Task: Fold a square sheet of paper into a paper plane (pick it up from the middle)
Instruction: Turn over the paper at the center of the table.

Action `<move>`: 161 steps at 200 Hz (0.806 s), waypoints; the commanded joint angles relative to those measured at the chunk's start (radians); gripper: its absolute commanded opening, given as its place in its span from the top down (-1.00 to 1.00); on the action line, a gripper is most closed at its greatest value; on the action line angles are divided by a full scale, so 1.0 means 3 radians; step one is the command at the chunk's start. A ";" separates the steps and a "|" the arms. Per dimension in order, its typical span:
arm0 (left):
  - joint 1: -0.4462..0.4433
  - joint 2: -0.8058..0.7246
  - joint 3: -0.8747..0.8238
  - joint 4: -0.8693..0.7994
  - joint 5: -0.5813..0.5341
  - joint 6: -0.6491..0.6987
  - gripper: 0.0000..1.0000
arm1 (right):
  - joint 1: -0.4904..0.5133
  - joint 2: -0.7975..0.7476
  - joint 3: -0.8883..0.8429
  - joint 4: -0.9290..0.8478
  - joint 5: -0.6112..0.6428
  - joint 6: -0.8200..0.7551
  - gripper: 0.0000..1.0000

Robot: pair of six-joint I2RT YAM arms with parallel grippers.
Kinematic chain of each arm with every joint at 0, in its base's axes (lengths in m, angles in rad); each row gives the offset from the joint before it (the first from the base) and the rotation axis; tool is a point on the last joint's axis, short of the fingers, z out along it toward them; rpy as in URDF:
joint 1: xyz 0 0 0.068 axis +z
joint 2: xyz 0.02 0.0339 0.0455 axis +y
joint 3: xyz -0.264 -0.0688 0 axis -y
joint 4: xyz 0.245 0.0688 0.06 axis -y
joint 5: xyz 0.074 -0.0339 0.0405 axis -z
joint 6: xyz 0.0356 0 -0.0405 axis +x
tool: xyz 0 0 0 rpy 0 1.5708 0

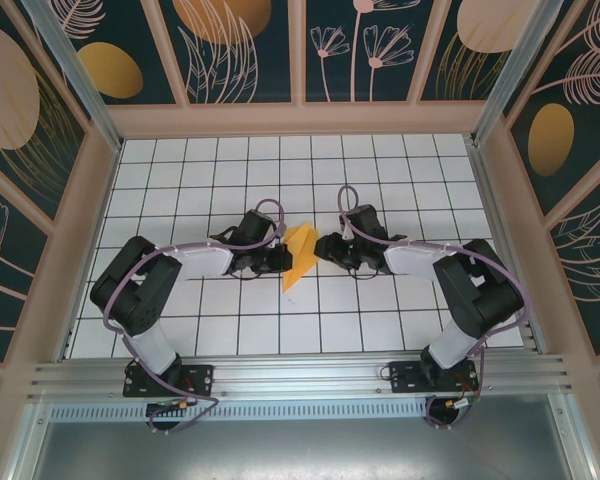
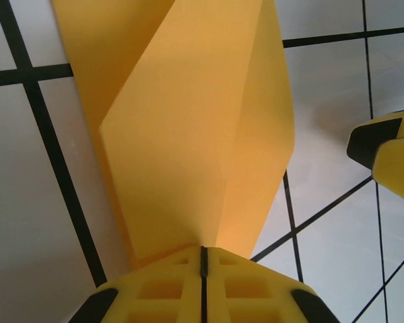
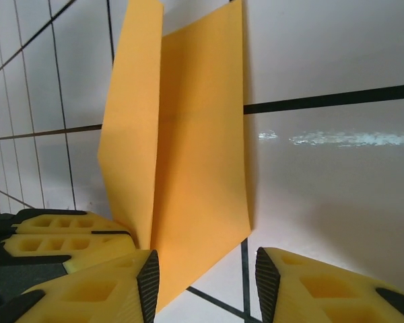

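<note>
The bright-orange paper [image 1: 299, 256] is folded into a narrow creased shape with a point toward the near side, in the middle of the grid table. My left gripper [image 1: 279, 259] is at its left edge, jaws shut on the paper. In the left wrist view the yellow fingers [image 2: 175, 282] meet in a thin line with the paper [image 2: 188, 128] fanning out from them. My right gripper [image 1: 326, 246] is at the paper's right side. In the right wrist view it [image 3: 207, 282] stands open, the paper's [image 3: 195, 155] lower edge lying beside its left fingertip [image 3: 148, 282].
The white grid table [image 1: 380, 190] is boxed in by patterned walls and a pale frame. An aluminium rail [image 1: 300, 375] runs along the near edge at the arm bases. The left gripper's fingers [image 3: 54, 235] appear at the left of the right wrist view.
</note>
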 commanded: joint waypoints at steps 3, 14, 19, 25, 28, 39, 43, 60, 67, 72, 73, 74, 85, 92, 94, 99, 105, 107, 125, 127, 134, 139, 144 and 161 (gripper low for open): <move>0.0018 0.0091 0.0036 0.0034 -0.0013 0.0105 0.84 | 0.0010 0.0143 0.0109 0.0112 -0.0091 0.0063 0.03; 0.0015 0.0106 0.0016 0.0038 -0.0031 0.0106 0.84 | 0.0012 0.0184 0.0132 0.0129 -0.0101 0.0078 0.02; 0.0016 0.0116 0.0001 0.0049 -0.0024 0.0109 0.85 | 0.0010 0.0206 0.0135 0.0141 -0.0111 0.0081 0.02; 0.0016 0.0120 -0.0013 0.0061 -0.0008 0.0108 0.85 | 0.0012 0.0224 0.0154 0.0145 -0.0120 0.0084 0.02; 0.0017 0.0121 -0.0020 0.0066 -0.0003 0.0105 0.85 | 0.0009 0.0233 0.0159 0.0145 -0.0123 0.0083 0.02; 0.0017 0.0118 -0.0053 0.0091 0.0020 0.0096 0.85 | 0.0010 0.0266 0.0189 0.0139 -0.0128 0.0086 0.01; 0.0019 0.0114 -0.0071 0.0105 0.0029 0.0091 0.85 | 0.0009 0.0279 0.0195 0.0143 -0.0139 0.0091 0.01; 0.0015 0.0106 -0.0115 0.0126 0.0054 0.0080 0.86 | 0.0019 0.0313 0.0207 0.0192 -0.0166 0.0114 0.01; 0.0018 0.0107 -0.0130 0.0135 0.0073 0.0072 0.86 | 0.0029 0.0323 0.0209 0.0197 -0.0176 0.0119 0.02; 0.0017 0.0104 -0.0141 0.0143 0.0085 0.0066 0.86 | 0.0034 0.0334 0.0222 0.0193 -0.0182 0.0124 0.01; 0.0019 0.0104 -0.0143 0.0145 0.0088 0.0065 0.86 | 0.0034 0.0339 0.0222 0.0192 -0.0180 0.0124 0.01; 0.0017 0.0103 -0.0143 0.0147 0.0090 0.0065 0.86 | 0.0034 0.0342 0.0225 0.0194 -0.0182 0.0124 0.01; 0.0017 0.0098 -0.0175 0.0177 0.0121 0.0042 0.86 | 0.0039 0.0371 0.0252 0.0164 -0.0177 0.0122 0.01; 0.0019 0.0092 -0.0189 0.0195 0.0145 0.0030 0.86 | 0.0045 0.0383 0.0259 0.0151 -0.0169 0.0134 0.01; 0.0018 0.0092 -0.0193 0.0202 0.0152 0.0029 0.86 | 0.0045 0.0387 0.0258 0.0151 -0.0169 0.0135 0.02; 0.0016 0.0089 -0.0199 0.0208 0.0163 0.0023 0.86 | 0.0045 0.0390 0.0259 0.0156 -0.0169 0.0144 0.01; 0.0017 0.0090 -0.0205 0.0214 0.0175 0.0018 0.86 | 0.0049 0.0396 0.0260 0.0156 -0.0169 0.0148 0.02; 0.0016 0.0086 -0.0207 0.0215 0.0178 0.0018 0.86 | 0.0050 0.0402 0.0259 0.0155 -0.0165 0.0153 0.01; 0.0020 0.0078 -0.0218 0.0215 0.0184 0.0013 0.86 | 0.0047 0.0398 0.0244 0.0145 -0.0114 0.0184 0.02; 0.0018 0.0077 -0.0220 0.0213 0.0184 0.0013 0.86 | 0.0049 0.0400 0.0239 0.0145 -0.0116 0.0184 0.02; 0.0020 0.0077 -0.0216 0.0214 0.0189 0.0013 0.85 | 0.0050 0.0408 0.0243 0.0148 -0.0121 0.0191 0.01; 0.0016 0.0077 -0.0218 0.0214 0.0189 0.0013 0.85 | 0.0050 0.0419 0.0243 0.0156 -0.0142 0.0194 0.02; 0.0016 0.0081 -0.0224 0.0214 0.0192 0.0013 0.85 | 0.0050 0.0431 0.0244 0.0177 -0.0171 0.0191 0.02; 0.0015 0.0088 -0.0227 0.0224 0.0209 0.0005 0.84 | 0.0061 0.0447 0.0240 0.0255 -0.0257 0.0207 0.04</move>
